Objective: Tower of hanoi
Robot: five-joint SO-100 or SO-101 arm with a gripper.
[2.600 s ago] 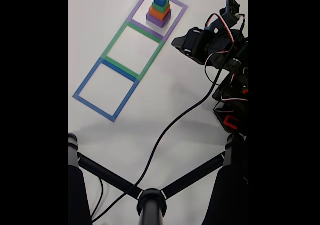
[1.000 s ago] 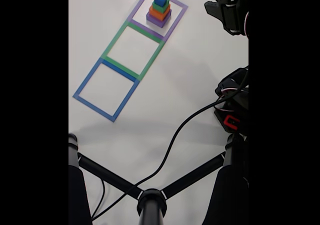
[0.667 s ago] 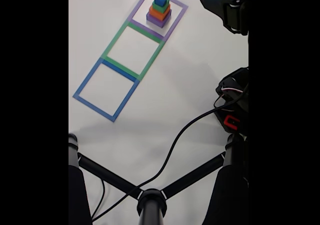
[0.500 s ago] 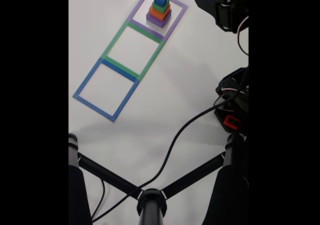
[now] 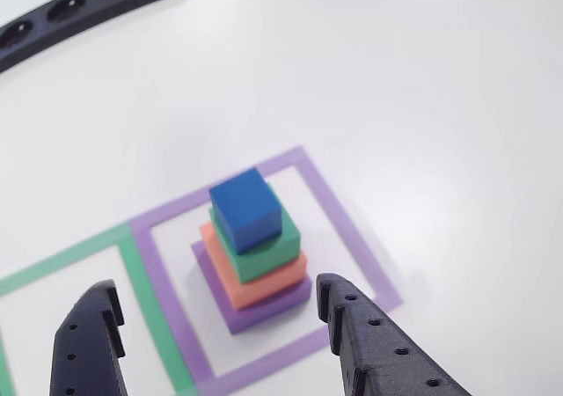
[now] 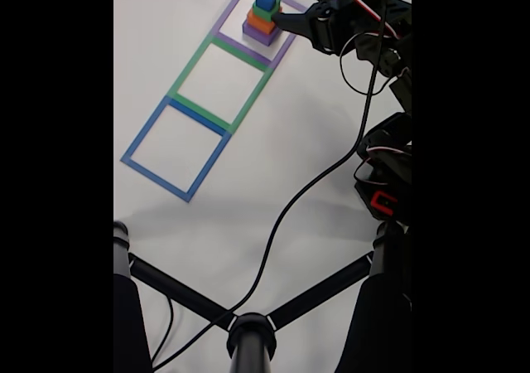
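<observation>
The tower of hanoi (image 5: 255,255) stands stacked inside the purple tape square (image 5: 343,229): purple block (image 5: 268,308) at the bottom, then salmon-orange (image 5: 273,279), green (image 5: 277,240), and the blue cube (image 5: 248,208) on top. In the fixed view the stack (image 6: 263,16) sits at the top of the table. My gripper (image 5: 215,295) is open, its two black fingers (image 5: 378,348) spread to either side of the stack's near edge and holding nothing. In the fixed view the gripper (image 6: 291,12) reaches in from the right, close beside the stack.
A green tape square (image 6: 220,76) and a blue one (image 6: 175,147) follow in a row below the purple one. A black bar with round holes (image 5: 79,9) lies at the far left. A black cable (image 6: 298,195) crosses the table; a black stand (image 6: 248,331) sits at the bottom.
The arm has swung from the right edge of the fixed view leftward and down, bringing the open gripper up to the stack. The blocks have not moved.
</observation>
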